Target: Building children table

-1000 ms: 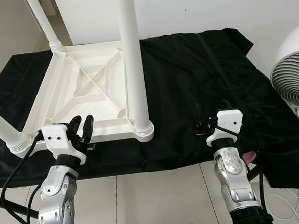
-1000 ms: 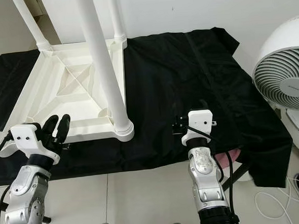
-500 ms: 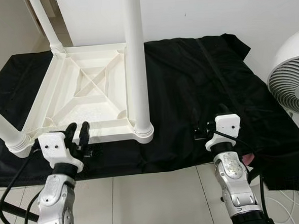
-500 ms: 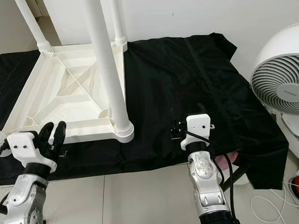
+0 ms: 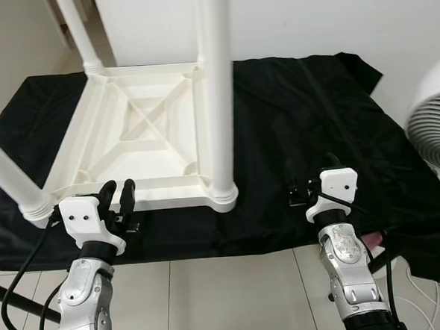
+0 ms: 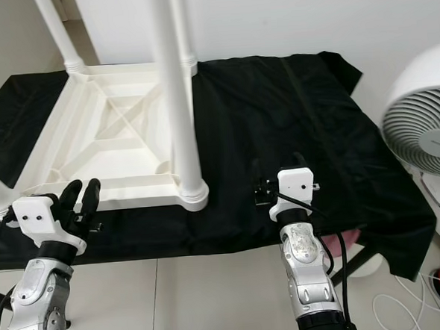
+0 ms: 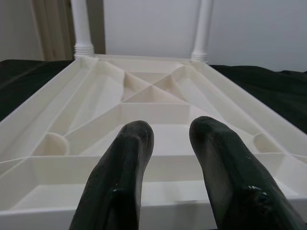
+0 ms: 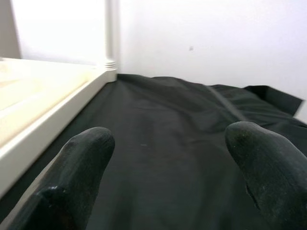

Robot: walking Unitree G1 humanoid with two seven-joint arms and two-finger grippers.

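Note:
A white plastic children's table (image 5: 141, 151) lies upside down on a black cloth (image 5: 299, 108), its ribbed underside facing up. White legs stand up from its corners, one at the near right corner (image 5: 218, 98) and one at the near left (image 5: 11, 178). My left gripper (image 5: 117, 192) hovers at the table's front rim (image 7: 158, 191), fingers a little apart with nothing between them. To the right of the table, my right gripper (image 5: 310, 176) is above the cloth. It is open wide and empty, with the table's side rim (image 8: 53, 120) to its left.
A white fan (image 6: 426, 115) stands at the right, close to the cloth's edge. The cloth hangs over a low support above a tiled floor (image 5: 228, 299). Something pink (image 6: 337, 241) peeks from under the cloth by my right arm. A white wall is behind.
The whole picture has shifted, so the camera moved. My left gripper has drawn back slightly, from over the table's front rim to just at it. The right gripper has moved slightly left, nearer the table.

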